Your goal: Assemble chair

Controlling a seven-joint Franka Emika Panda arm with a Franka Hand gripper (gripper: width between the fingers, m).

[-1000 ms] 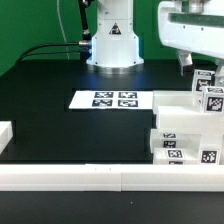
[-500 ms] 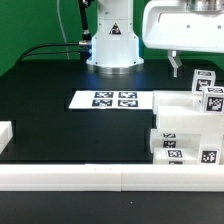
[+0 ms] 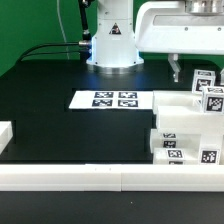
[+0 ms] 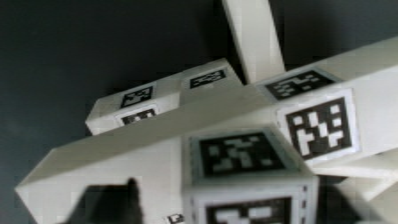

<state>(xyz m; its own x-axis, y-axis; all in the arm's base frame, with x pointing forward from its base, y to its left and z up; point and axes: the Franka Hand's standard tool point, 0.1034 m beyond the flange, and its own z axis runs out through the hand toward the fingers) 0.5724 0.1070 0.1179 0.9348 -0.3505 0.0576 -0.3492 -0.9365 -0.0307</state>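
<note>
Landmark: the marker board (image 3: 115, 99) lying flat on the black table (image 3: 60, 120).
Toward the exterior view's left of the board: bare tabletop, open to a gripper.
Toward the exterior view's right of the board: stacked chair parts (image 3: 188, 125) block the way.
Near edge, in front of the board: a long white rail (image 3: 100, 176) runs across as a low barrier.
Behind the board: the robot base (image 3: 112, 40) stands in the way.

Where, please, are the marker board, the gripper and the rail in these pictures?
marker board (image 3: 114, 99): exterior view, its middle between the tags.
gripper (image 3: 186, 71): exterior view, between its fingertips.
rail (image 3: 90, 178): exterior view, its top face.
</note>
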